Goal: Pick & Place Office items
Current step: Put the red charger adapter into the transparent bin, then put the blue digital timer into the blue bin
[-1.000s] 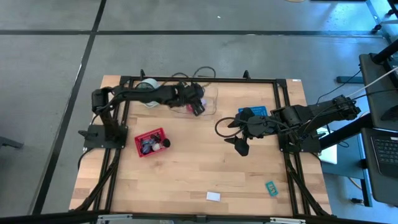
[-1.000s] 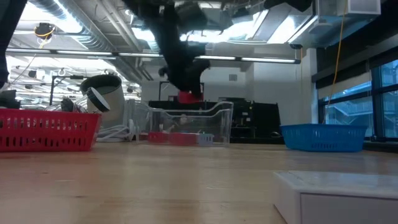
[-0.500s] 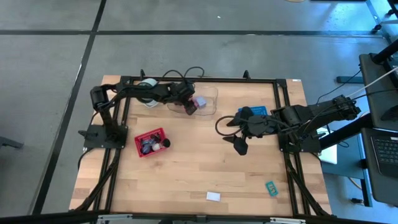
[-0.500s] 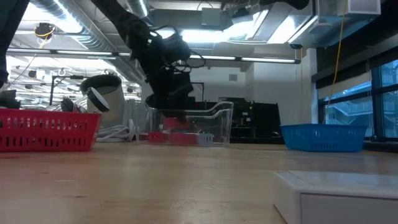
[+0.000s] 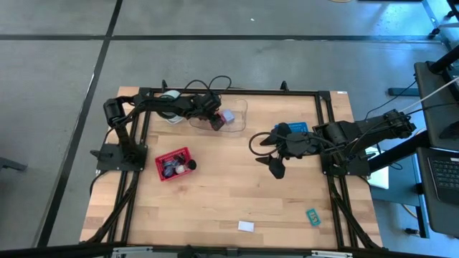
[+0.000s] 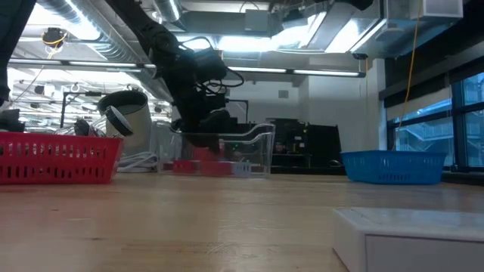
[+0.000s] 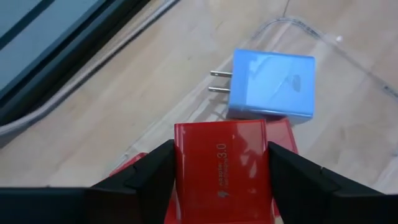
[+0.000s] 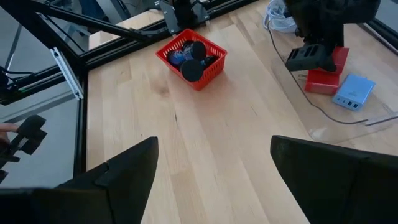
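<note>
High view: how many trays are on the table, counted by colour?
Red tray: 1
Clear tray: 1
Blue tray: 1
Total: 3

You see a red charger (image 7: pixel 222 168) with pale lettering, a pale blue charger (image 7: pixel 270 84), a clear tray (image 5: pixel 237 118), a red basket (image 5: pixel 174 164), a blue basket (image 6: pixel 393 166) and a light wood table (image 5: pixel 229 193).
</note>
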Motion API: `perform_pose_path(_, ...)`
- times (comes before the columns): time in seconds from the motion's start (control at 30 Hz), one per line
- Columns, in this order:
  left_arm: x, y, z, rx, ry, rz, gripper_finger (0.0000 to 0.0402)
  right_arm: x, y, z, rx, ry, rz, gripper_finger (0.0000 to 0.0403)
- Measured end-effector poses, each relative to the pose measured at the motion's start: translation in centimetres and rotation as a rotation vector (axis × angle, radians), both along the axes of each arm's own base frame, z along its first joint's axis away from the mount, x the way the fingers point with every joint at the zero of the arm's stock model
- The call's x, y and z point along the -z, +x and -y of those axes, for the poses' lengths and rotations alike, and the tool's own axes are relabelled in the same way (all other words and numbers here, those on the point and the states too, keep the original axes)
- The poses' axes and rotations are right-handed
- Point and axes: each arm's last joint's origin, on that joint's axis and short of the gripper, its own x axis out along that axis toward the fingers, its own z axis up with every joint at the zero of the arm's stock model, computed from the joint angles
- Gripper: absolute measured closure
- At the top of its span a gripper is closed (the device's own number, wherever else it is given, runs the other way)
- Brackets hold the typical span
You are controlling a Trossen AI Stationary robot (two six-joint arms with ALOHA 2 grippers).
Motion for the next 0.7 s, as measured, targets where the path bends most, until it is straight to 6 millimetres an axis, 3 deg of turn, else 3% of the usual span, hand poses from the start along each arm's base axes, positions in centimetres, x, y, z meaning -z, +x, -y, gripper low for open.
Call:
perform_pose_path(0.37,-0.9,0.5,-0.2,-0.012,-0.006,0.033,0.0164,0.0,0.0,0.0,0.000,0.002,0.000,0.0089)
perform_pose_path(0.7,-5.5,-0.3,0.4,0.008,0.032,0.073,0.0163,0.3,-0.2,-0.1,-0.056,0.082,-0.049,0.0089)
